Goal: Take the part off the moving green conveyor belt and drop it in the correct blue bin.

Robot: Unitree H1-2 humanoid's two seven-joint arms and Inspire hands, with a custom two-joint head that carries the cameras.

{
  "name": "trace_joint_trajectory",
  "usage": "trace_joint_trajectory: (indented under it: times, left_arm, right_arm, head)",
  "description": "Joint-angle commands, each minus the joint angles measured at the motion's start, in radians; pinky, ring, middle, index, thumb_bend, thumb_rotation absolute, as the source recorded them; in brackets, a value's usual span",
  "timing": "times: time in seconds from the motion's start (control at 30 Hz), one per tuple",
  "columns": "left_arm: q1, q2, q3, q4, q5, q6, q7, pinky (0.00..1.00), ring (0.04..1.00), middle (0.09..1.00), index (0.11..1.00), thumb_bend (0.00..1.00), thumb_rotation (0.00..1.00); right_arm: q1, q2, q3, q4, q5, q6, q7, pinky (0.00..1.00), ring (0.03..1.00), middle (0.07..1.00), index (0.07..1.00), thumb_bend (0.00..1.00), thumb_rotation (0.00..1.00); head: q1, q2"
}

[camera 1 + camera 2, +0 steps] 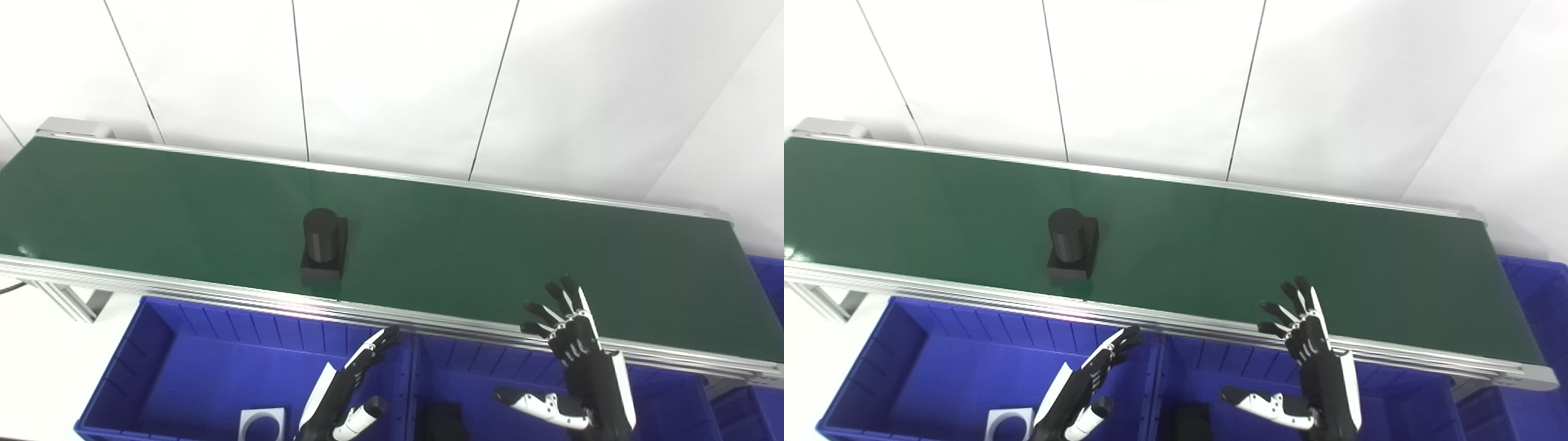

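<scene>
Both hands are held open and empty above the blue bins [184,343]: the left hand [346,392] and the right hand [572,361]. Farther off, the black part [323,245] is seen upright on the green conveyor belt [490,245], left of centre.

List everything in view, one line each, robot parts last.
black part: 1, black, cylinder on a square base, mid-belt toward the near edge
conveyor belt: 1, green with silver rails, spans the frame
blue bins: at least 3, blue, below the belt's near rail; a third shows at far right
white part: 1, white with a round hole, in the left bin
dark object: 1, black, in the middle bin, cropped
wall panels: white, behind the belt
left hand: open, over the bins
right hand: open, at the near rail
</scene>
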State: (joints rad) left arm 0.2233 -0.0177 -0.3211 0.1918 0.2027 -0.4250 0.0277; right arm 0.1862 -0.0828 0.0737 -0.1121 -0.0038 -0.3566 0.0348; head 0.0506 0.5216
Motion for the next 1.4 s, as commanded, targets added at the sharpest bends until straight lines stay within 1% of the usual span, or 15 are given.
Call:
trace_joint_trajectory:
  times: [0.0, 0.13, 0.23, 0.27, 0.3, 0.37, 0.47, 0.5, 0.53, 0.6, 0.67, 0.83, 1.07, 1.23, 1.37]
  left_arm:
    - [-0.013, -0.012, -0.006, -0.019, 0.001, -0.044, 0.012, 0.91, 0.928, 0.89, 0.902, 0.88, 0.97]
    - [-0.011, -0.014, -0.002, -0.021, -0.006, -0.044, 0.009, 0.91, 0.929, 0.89, 0.901, 0.88, 0.96]
    - [-0.013, -0.012, -0.006, -0.021, -0.002, -0.044, 0.019, 0.89, 0.922, 0.885, 0.896, 0.85, 0.96]
    - [-0.013, -0.013, -0.005, -0.019, -0.001, -0.044, 0.019, 0.89, 0.926, 0.887, 0.9, 0.87, 0.96]
    - [-0.014, -0.014, -0.005, -0.017, -0.001, -0.044, 0.019, 0.9, 0.928, 0.888, 0.901, 0.87, 0.96]
    - [-0.015, -0.016, -0.005, -0.016, -0.002, -0.045, 0.019, 0.9, 0.924, 0.884, 0.898, 0.87, 0.96]
    - [-0.015, -0.018, -0.008, -0.015, -0.002, -0.044, 0.021, 0.9, 0.921, 0.885, 0.897, 0.87, 0.96]
    - [-0.015, -0.017, -0.01, -0.015, -0.001, -0.044, 0.023, 0.89, 0.919, 0.884, 0.897, 0.87, 0.96]
    - [-0.015, -0.017, -0.012, -0.016, 0.0, -0.044, 0.025, 0.89, 0.918, 0.883, 0.897, 0.87, 0.96]
    - [-0.016, -0.017, -0.016, -0.015, -0.001, -0.044, 0.029, 0.89, 0.916, 0.882, 0.897, 0.86, 0.95]
    - [-0.015, -0.017, -0.02, -0.015, -0.001, -0.044, 0.032, 0.89, 0.914, 0.882, 0.897, 0.85, 0.95]
    - [-0.011, -0.016, -0.029, -0.019, 0.008, -0.044, 0.044, 0.91, 0.914, 0.881, 0.896, 0.86, 0.95]
    - [-0.016, -0.009, -0.048, -0.014, 0.015, -0.044, 0.072, 0.88, 0.903, 0.874, 0.892, 0.84, 0.96]
    - [-0.015, -0.012, -0.052, -0.018, 0.016, -0.044, 0.071, 0.89, 0.903, 0.875, 0.896, 0.85, 0.96]
    - [-0.014, -0.021, -0.055, -0.018, 0.022, -0.044, 0.077, 0.9, 0.9, 0.871, 0.895, 0.86, 0.96]
  right_arm:
    - [-0.044, 0.001, -0.015, -0.01, -0.021, 0.017, -0.009, 0.64, 0.788, 0.924, 0.94, 0.96, 0.1]
    - [-0.095, -0.007, -0.034, 0.04, -0.026, 0.025, -0.007, 0.6, 0.761, 0.908, 0.918, 0.94, 0.06]
    - [-0.131, -0.013, -0.046, 0.079, -0.016, 0.026, -0.005, 0.59, 0.749, 0.899, 0.895, 0.93, 0.05]
    - [-0.143, -0.015, -0.05, 0.092, -0.011, 0.026, -0.004, 0.58, 0.737, 0.888, 0.861, 0.94, 0.07]
    - [-0.159, -0.019, -0.053, 0.109, -0.013, 0.024, -0.004, 0.58, 0.732, 0.885, 0.849, 0.94, 0.07]
    - [-0.184, -0.027, -0.055, 0.134, -0.023, 0.016, -0.002, 0.58, 0.725, 0.873, 0.827, 0.95, 0.1]
    - [-0.217, -0.04, -0.054, 0.17, -0.031, -0.004, 0.004, 0.59, 0.734, 0.874, 0.829, 0.93, 0.18]
    - [-0.232, -0.046, -0.053, 0.186, -0.036, -0.01, 0.005, 0.61, 0.744, 0.872, 0.834, 0.9, 0.25]
    - [-0.242, -0.05, -0.051, 0.198, -0.039, -0.014, 0.006, 0.62, 0.746, 0.872, 0.834, 0.9, 0.27]
    - [-0.268, -0.05, -0.049, 0.212, -0.046, -0.003, 0.002, 0.64, 0.754, 0.869, 0.833, 0.88, 0.35]
    - [-0.284, -0.048, -0.049, 0.22, -0.049, 0.005, 0.001, 0.64, 0.756, 0.867, 0.831, 0.88, 0.37]
    - [-0.345, -0.038, -0.04, 0.259, -0.062, 0.028, 0.001, 0.63, 0.742, 0.846, 0.835, 0.91, 0.34]
    - [-0.42, -0.019, -0.025, 0.313, -0.133, 0.055, -0.023, 0.64, 0.735, 0.84, 0.819, 0.95, 0.33]
    - [-0.478, -0.02, -0.015, 0.376, -0.166, 0.051, -0.026, 0.62, 0.73, 0.834, 0.816, 0.96, 0.33]
    - [-0.506, -0.025, -0.009, 0.413, -0.187, 0.053, -0.025, 0.66, 0.754, 0.833, 0.817, 0.97, 0.35]
  head:
    - [0.007, 0.0]
    - [0.012, -0.004]
    - [0.013, -0.007]
    - [0.013, -0.007]
    - [0.015, -0.008]
    - [0.018, -0.009]
    - [0.022, -0.011]
    - [0.024, -0.011]
    - [0.024, -0.011]
    - [0.028, -0.013]
    - [0.03, -0.014]
    - [0.035, -0.013]
    - [0.038, -0.016]
    - [0.042, -0.015]
    - [0.048, -0.015]
